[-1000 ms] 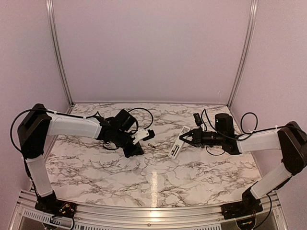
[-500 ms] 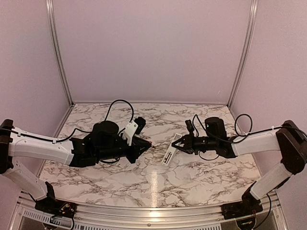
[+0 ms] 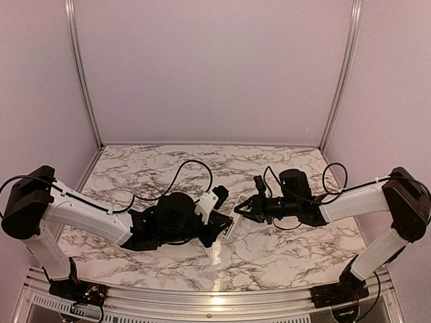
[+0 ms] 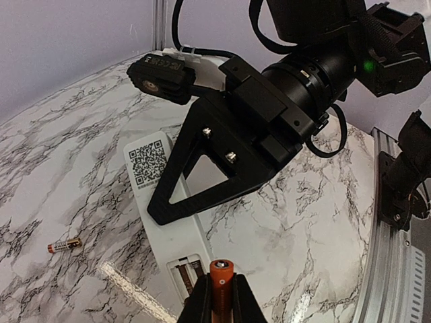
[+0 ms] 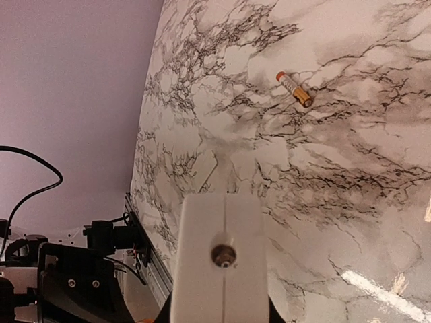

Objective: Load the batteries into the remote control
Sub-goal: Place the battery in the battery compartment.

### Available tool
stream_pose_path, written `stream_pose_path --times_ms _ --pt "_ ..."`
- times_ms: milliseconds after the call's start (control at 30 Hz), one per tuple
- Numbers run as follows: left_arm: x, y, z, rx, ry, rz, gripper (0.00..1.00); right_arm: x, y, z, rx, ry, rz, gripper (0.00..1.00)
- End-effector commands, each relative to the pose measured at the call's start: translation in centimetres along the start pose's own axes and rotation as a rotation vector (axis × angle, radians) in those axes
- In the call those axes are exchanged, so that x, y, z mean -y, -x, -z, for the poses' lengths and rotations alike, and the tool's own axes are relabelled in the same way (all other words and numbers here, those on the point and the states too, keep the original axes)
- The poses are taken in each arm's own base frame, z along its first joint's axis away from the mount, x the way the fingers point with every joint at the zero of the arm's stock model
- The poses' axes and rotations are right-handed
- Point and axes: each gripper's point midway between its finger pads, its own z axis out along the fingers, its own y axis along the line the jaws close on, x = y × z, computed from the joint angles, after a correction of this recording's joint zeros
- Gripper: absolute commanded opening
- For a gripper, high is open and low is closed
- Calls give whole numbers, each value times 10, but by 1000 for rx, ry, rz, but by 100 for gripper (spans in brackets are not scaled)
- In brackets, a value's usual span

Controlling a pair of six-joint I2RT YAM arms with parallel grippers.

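I count two batteries, one remote control and two pincers. The first battery [image 4: 221, 276] is clamped in the left pincer [image 4: 220, 301], right at the fingertips. The second battery [image 4: 64, 245] lies flat and loose on the marble desk [image 4: 54, 175], well apart from the remote control [image 4: 176, 235] and to its left in the left wrist view.

The right pincer [image 4: 172, 202] is clenched on the remote control. Its black triangular finger crosses the white body between the QR label [image 4: 149, 161] and the open battery bay [image 4: 186, 271], so the bay stays uncovered. Behind it I see the black right wrist and its cables.

The remote control shows its back face to the left wrist camera. Its long axis runs from the bay end, just beside the first battery, away toward the label end. The first battery points its orange end away from the left wrist camera, nearly in line with that axis. The remote control is held clear of the desk.
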Motion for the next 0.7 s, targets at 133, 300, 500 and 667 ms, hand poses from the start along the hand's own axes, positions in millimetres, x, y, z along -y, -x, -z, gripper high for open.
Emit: stream_pose_path --times_ms 133,300,500,667 --pt "-1 8 -16 32 33 -15 0 -22 11 0 43 44 -4 0" --pt "-3 -4 -24 6 39 -10 0 -28 13 4 47 56 -4 0" --pt "-8 -11 -26 0 61 1 0 -33 14 5 48 63 1 0" --pt "-17 -14 -25 5 112 -9 0 -34 14 4 43 64 4 0"
